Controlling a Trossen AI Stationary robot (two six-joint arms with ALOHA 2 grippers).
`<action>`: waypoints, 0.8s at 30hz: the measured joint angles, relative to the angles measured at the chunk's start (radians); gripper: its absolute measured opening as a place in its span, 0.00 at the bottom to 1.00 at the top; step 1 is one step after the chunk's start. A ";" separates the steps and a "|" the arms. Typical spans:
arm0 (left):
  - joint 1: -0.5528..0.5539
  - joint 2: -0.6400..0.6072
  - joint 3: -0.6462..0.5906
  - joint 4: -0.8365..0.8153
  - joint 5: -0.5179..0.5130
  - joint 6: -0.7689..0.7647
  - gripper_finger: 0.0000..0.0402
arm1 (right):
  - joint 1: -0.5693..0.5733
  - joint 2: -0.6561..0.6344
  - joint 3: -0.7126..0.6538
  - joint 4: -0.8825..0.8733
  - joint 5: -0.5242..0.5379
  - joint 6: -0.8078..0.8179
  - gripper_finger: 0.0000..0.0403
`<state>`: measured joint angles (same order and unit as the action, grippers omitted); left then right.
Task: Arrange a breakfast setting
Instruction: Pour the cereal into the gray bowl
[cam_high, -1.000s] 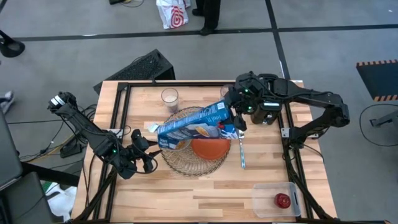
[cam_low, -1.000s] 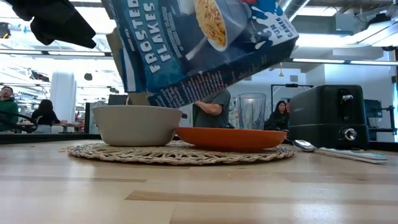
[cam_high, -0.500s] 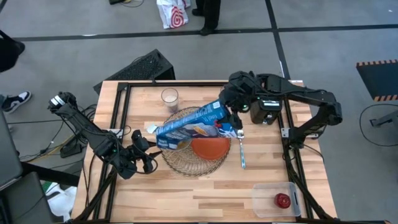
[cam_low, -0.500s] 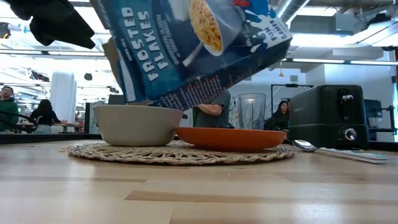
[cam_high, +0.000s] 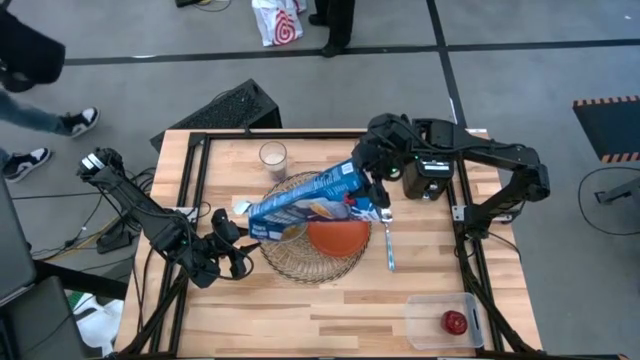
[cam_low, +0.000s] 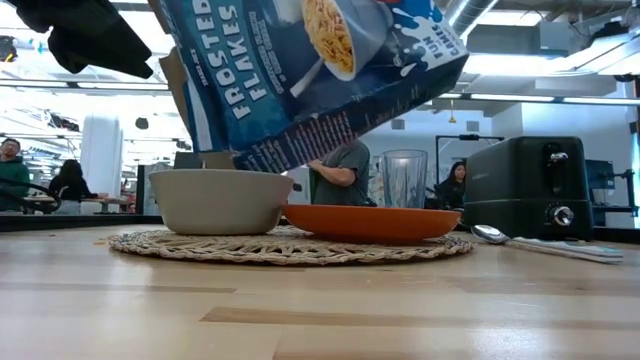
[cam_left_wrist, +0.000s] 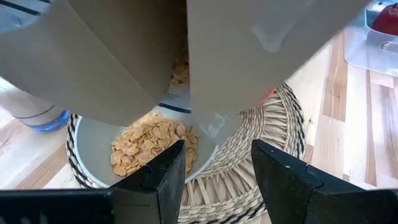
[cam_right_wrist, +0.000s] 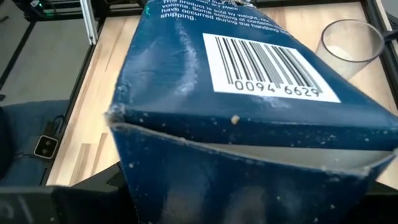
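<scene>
One plastic tub (cam_high: 443, 319) at the near right corner of the table (cam_high: 330, 320), holding a red apple (cam_high: 456, 322). Nothing else visible in the tub.

One left gripper (cam_high: 243, 262) raised in the air at the left, just beside the mat; fingers (cam_left_wrist: 161, 175) spread apart, grasping nothing.

One round woven mat (cam_high: 312, 262) at mid-table, carrying two dishes side by side:
- grey bowl (cam_low: 220, 200) on the left part of the mat, partly filled with golden flakes (cam_left_wrist: 149, 140), heaped on the bowl's floor.
- orange plate (cam_high: 338, 238) on the right part, touching or nearly touching the bowl; nothing seen on its visible surface.

One metal spoon (cam_high: 388, 243) lying flat on the wood just right of the mat.

One blue-white cereal box (cam_high: 310, 200) held tilted in the air over the bowl, open end down and just above the rim, base raised toward the right. Clamped at that base by the right gripper (cam_high: 375, 185), fingers clenched on the box.

One black toaster (cam_high: 434, 176) behind the right gripper, at the far right of the table.

Two clear glasses: one (cam_high: 273, 156) behind the mat, with a pale layer at its bottom; a second (cam_low: 404, 177) seen only across the table, near the toaster, contents not discernible.
</scene>
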<state>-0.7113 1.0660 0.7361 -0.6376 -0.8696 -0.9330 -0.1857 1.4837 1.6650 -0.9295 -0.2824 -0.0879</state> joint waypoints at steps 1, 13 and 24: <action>0.000 0.000 0.000 0.000 0.000 -0.001 0.42 | 0.000 0.000 0.000 -0.002 0.001 0.000 0.76; 0.000 0.000 0.000 0.000 -0.007 -0.005 0.42 | 0.012 -0.001 0.000 0.008 0.013 -0.019 0.76; 0.000 0.000 0.000 0.000 -0.007 -0.005 0.42 | 0.007 0.000 -0.001 -0.004 0.022 -0.024 0.76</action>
<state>-0.7112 1.0660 0.7361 -0.6376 -0.8768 -0.9382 -0.1783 1.4841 1.6642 -0.9331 -0.2609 -0.1121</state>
